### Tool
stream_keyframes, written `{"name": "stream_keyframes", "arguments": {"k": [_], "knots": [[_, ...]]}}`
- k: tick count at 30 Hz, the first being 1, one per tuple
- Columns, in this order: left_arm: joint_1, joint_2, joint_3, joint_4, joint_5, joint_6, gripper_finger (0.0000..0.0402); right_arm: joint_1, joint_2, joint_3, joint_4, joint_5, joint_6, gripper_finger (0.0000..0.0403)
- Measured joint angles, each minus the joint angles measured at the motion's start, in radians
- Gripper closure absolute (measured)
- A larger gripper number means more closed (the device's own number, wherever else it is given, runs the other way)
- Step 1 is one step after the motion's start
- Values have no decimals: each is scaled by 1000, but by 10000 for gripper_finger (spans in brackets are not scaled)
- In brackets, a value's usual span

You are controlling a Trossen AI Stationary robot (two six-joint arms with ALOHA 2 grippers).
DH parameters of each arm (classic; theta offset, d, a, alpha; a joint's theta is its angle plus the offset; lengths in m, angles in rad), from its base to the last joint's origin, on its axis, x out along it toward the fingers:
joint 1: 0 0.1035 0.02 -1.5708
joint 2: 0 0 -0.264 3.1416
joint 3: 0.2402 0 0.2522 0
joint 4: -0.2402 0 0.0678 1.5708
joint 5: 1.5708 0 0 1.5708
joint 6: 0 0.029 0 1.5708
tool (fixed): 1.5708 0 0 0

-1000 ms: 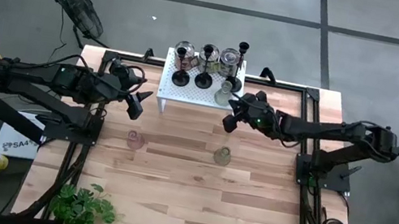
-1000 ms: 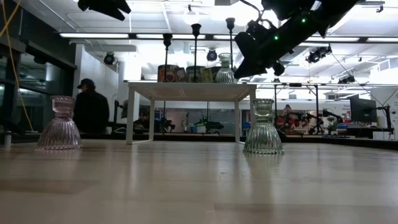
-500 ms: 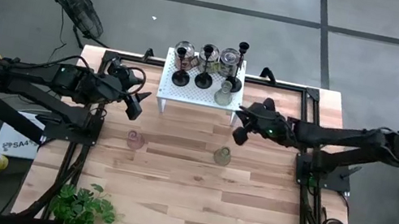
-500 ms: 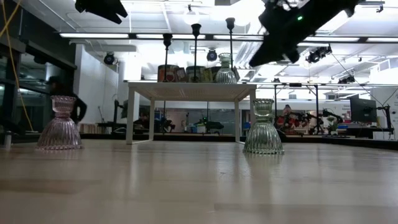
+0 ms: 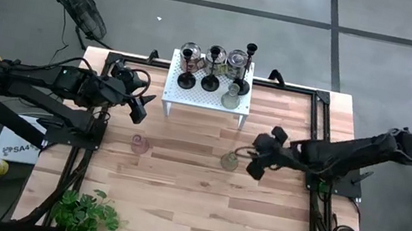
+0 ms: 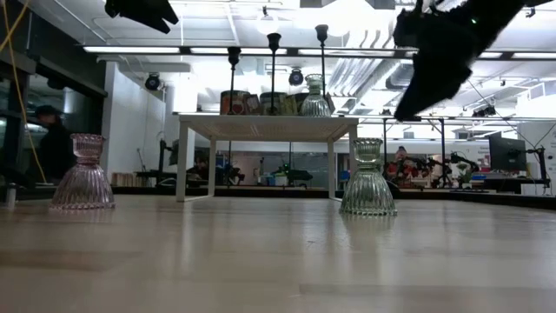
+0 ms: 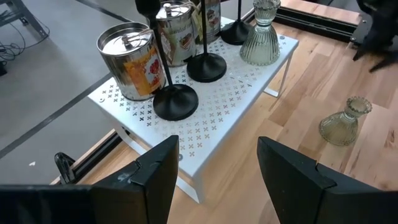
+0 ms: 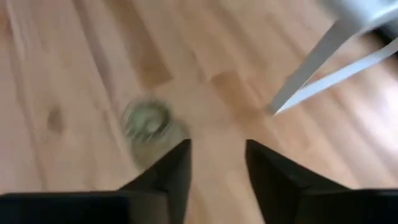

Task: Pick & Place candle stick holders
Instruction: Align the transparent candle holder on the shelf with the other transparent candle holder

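High view: I see a pale wood plank table (image 5: pixel 175 195) on a grey concrete floor, with a fan (image 5: pixel 77 1) on the floor beyond its far left corner. My landmark is the white perforated stand (image 5: pixel 209 89) at the table's far edge. On it I count 3 black stemmed holders (image 5: pixel 213 70), 1 clear glass holder (image 5: pixel 231 96) and some round tins. In front of the stand, on bare wood, stand 2 glass holders: the pink one (image 5: pixel 139 145) to the left, the greenish one (image 5: pixel 229 161) to the right. A leafy plant (image 5: pixel 85 215) sits at the near left corner. The left gripper (image 5: pixel 142 106) hangs just left of the stand. The right gripper (image 5: pixel 255 165) is in front of the stand's right end, just beside the greenish holder; I cannot tell contact from here.

Low view: The stand's legs and top show mid-frame, with an office-like room and strip lights behind. A person (image 6: pixel 54 143) stands at far left. The right arm is a dark shape above the greenish holder, clear of it.

Left wrist view: The left gripper's fingers (image 7: pixel 155 174) are spread and hold nothing, above the stand's near edge.

Right wrist view: The right gripper's fingers (image 8: pixel 177 168) stand parted with nothing between them; the greenish holder lies below, blurred, and a white stand leg is cut off by the frame.
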Motion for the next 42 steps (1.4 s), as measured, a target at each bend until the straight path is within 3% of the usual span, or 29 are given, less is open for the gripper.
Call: {"name": "stream_keyframes", "arguments": {"k": [8, 13, 17, 23, 31, 34, 42], "knots": [[0, 0, 0, 0, 1, 0, 190, 79, 153, 0, -59, -5, 66, 131], [0, 0, 0, 0, 19, -1, 190, 125, 255, 0, -43, 10, 62, 86], [0, 0, 0, 0, 26, -1, 190, 168, 310, -11, 23, 68, 65, 81], [0, 0, 0, 0, 31, -1, 190, 223, 313, -171, 355, 138, 96, 84], [0, 0, 0, 7, 42, -1, 190, 289, 311, -338, 821, 348, 105, 85], [0, 0, 0, 13, 42, -1, 190, 292, 311, -365, 904, 402, 102, 85], [0, 0, 0, 17, 42, -4, 190, 287, 311, -376, 971, 407, 53, 85]]}}
